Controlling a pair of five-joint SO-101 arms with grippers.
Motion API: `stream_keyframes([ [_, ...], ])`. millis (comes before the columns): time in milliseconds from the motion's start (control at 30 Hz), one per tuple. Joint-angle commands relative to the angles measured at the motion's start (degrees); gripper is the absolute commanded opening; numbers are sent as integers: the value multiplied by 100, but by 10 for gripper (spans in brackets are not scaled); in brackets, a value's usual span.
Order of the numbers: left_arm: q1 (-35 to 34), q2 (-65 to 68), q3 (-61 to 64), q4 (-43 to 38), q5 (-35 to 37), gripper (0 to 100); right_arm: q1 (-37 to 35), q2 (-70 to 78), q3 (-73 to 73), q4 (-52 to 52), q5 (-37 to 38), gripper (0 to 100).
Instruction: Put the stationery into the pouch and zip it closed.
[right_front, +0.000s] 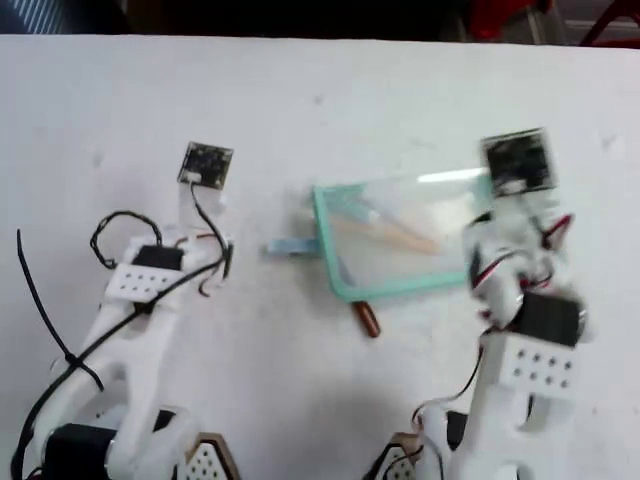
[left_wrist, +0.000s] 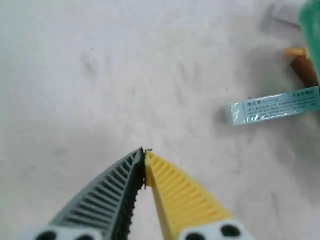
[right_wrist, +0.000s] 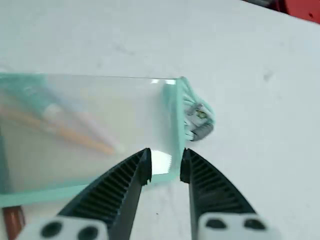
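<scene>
Loading seems unfinished: the right gripper, jaws apart, hovers at the pouch edge, so the left gripper (pinched empty) should fetch the eraser.

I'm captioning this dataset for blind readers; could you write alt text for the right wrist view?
The right gripper, two black ribbed fingers slightly apart, hangs over the end edge of a clear plastic pouch with mint-green trim, flat on a white table. Slim wooden sticks lie inside it, and a metal zipper pull sits at its corner.
</scene>
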Motion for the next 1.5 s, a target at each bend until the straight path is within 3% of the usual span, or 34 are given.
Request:
stream_keyframes([
  [0,13,-31,-44,-255,35,24,743,1033,-1002,-66,-132,105],
  [300,40,-31,-44,-255,35,24,1235,3503,-2356,57,-229,111],
  [500,48,-31,-35,-255,35,24,1165,5165,-4035,778,-774,230],
  [667,57,-31,-35,-255,35,24,901,6527,-5811,1516,-800,224],
  [833,57,-31,-35,-255,26,24,901,7943,-7358,2185,-1530,225],
  [967,57,-31,-35,-255,26,24,813,8980,-8237,2501,-1670,224],
  [1467,57,-31,-35,-255,26,24,1103,10897,-10171,3055,-2251,223],
])
